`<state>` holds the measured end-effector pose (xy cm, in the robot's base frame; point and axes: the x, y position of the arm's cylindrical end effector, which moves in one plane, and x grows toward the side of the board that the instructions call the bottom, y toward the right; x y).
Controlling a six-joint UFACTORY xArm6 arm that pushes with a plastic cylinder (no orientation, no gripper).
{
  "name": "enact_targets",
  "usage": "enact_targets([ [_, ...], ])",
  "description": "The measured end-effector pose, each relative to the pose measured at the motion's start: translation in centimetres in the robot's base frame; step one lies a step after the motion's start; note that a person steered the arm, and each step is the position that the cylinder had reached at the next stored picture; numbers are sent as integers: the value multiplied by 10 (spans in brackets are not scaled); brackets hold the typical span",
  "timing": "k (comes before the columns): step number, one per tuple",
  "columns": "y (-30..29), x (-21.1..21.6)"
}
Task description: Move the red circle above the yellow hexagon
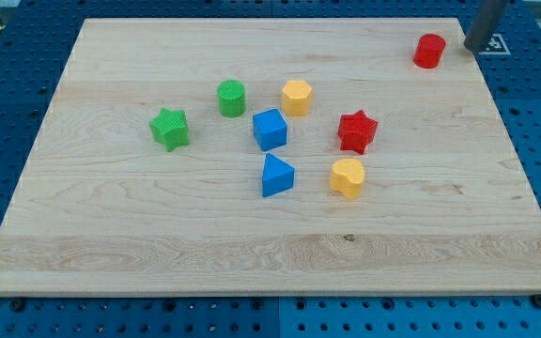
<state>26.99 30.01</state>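
Nearest the view's bottom lay bare wooden board [252, 263], with nothing on its lower strip. Starting from the rod: my tip [470, 47] stood at the view's top right corner, at or just past the board's right edge, and just beside the red circle [429, 51], on its right. Whether tip and circle were touching I could not tell; a thin gap seemed to show. The rod has no jaws to spread or press together, and it pinched nothing.

The red circle sat near the top right corner of the board, well apart from every other block. The yellow hexagon [296, 97] stood in the upper middle, just right of the green circle [231, 98] and just above the blue cube [270, 130]. Further out were the red star [357, 130], the yellow block with a rounded, heart-like outline [347, 176], the blue triangle [276, 176] and the green star [169, 128] at the left of the cluster.

By my judgement the task was barely begun. The circle was already about as high in the view as it needed to be, or higher, but far to the right of the hexagon. What remained was a long push toward the view's left along the top of the board, stopping in the free strip above the hexagon.
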Motion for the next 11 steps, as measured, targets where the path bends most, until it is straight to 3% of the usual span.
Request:
enact_targets([
  [6, -166, 3],
  [8, -179, 40],
  [11, -240, 45],
])
